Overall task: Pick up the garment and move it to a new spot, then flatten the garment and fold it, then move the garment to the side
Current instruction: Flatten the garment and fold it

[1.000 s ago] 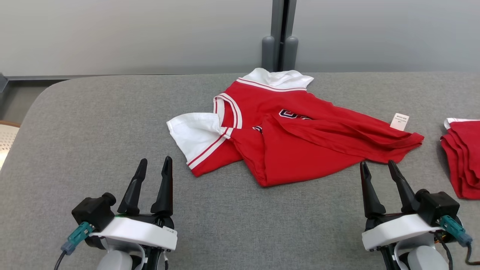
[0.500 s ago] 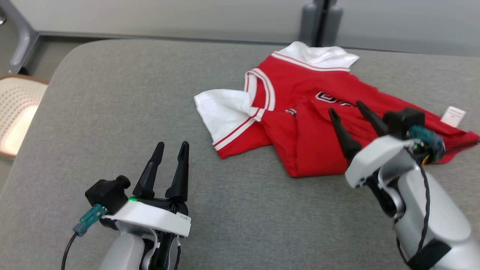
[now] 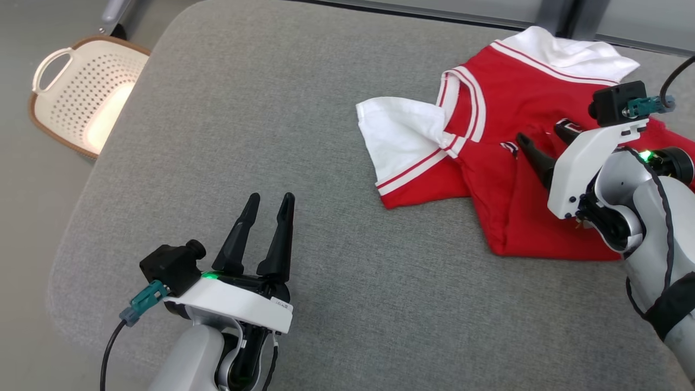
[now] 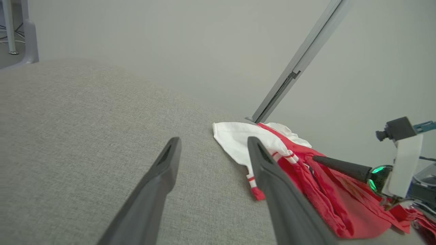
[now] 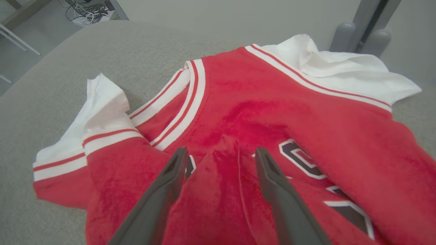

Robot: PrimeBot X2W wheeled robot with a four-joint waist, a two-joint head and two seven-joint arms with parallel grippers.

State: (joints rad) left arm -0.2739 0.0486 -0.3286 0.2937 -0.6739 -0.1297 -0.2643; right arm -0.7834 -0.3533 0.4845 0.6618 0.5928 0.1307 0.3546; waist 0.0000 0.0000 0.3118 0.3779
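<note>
A red jersey with white sleeves and striped trim (image 3: 488, 163) lies crumpled on the grey padded table (image 3: 271, 136), at the right in the head view. My right gripper (image 3: 543, 136) hovers over its middle, open, fingers straddling a raised red fold (image 5: 221, 160) near the dark chest lettering. Whether the fingertips touch the cloth is unclear. My left gripper (image 3: 271, 198) stands open over bare table at the lower left, well apart from the jersey (image 4: 289, 160), with nothing between its fingers. The right gripper's finger (image 4: 340, 165) also shows in the left wrist view.
A pale perforated basket (image 3: 81, 92) with a brown rim sits on the floor beyond the table's left corner. A grey wall with a vertical post (image 5: 368, 30) stands right behind the jersey. The table's rounded left edge lies near my left arm.
The head camera has swung left and down, shifting the whole scene right. My right arm has reached forward from the table's front to above the jersey's middle. The left gripper has shifted slightly and sunk a little.
</note>
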